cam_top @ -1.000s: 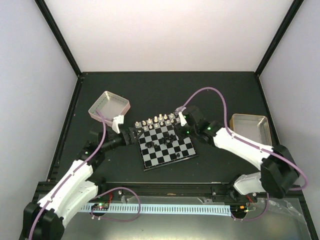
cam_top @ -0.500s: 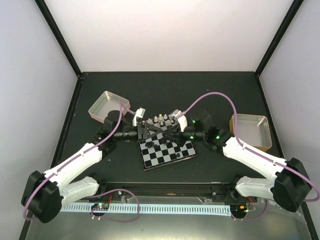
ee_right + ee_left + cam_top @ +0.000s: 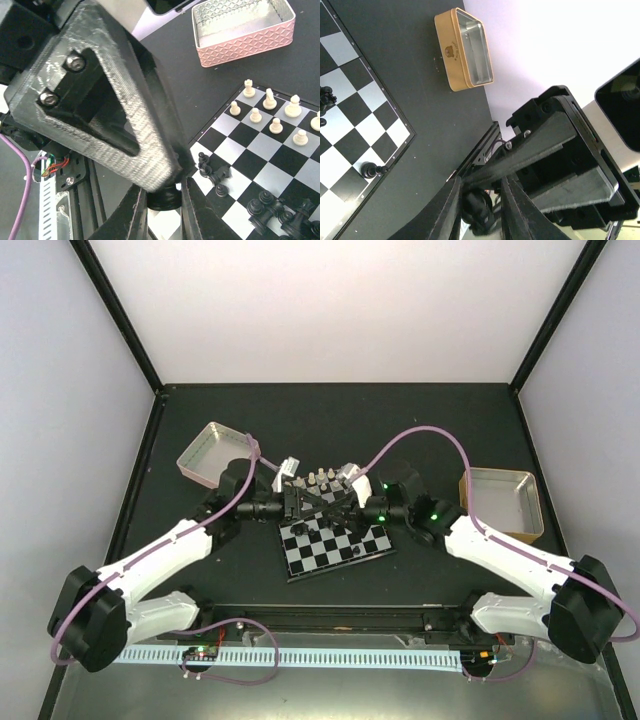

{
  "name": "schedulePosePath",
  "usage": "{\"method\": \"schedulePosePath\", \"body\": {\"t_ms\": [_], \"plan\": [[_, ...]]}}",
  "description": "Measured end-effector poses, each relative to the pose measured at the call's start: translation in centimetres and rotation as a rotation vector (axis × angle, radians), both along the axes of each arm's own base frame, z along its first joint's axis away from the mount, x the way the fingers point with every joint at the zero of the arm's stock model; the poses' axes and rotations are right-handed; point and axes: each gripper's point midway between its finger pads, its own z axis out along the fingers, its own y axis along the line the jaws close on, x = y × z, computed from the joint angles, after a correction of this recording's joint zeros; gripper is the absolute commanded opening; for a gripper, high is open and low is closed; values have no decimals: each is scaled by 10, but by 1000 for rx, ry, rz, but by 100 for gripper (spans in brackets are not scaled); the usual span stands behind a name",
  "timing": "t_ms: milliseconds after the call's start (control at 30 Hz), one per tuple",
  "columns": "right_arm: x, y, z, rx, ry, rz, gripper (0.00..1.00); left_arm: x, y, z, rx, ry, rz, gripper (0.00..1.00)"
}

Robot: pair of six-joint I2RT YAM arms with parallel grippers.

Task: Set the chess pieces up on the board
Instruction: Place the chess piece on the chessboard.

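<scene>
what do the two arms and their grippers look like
The left arm and right arm have white shells, black joints and a purple cable looping along each; green lights on the right wrist. The left gripper and right gripper have black plastic fingers.

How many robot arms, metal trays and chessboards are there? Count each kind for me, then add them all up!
Robot arms: 2 (left arm, right arm)
Metal trays: 2 (pink tray, tan tray)
Chessboard: 1
Total: 5
</scene>
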Motion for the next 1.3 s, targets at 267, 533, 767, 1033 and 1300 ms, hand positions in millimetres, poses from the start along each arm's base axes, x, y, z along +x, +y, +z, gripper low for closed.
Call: {"method": "schedulePosePath", "body": {"t_ms": [267, 533, 767, 1033, 1300], "plan": [[-1, 2, -6, -46, -47, -6, 11, 4, 1, -9, 29, 40, 29, 2], [3, -2, -12, -89, -46, -58, 56, 6, 5, -17, 73, 38, 56, 2], [5, -28, 11, -32, -30, -213, 66, 8, 30, -19, 221, -126, 168, 1], [17, -61, -3, -25, 84, -465, 66, -27, 40, -74, 523, -254, 193, 1], [15, -72, -45, -103, 206, -550, 66, -50, 58, -160, 933, -227, 173, 2]]}}
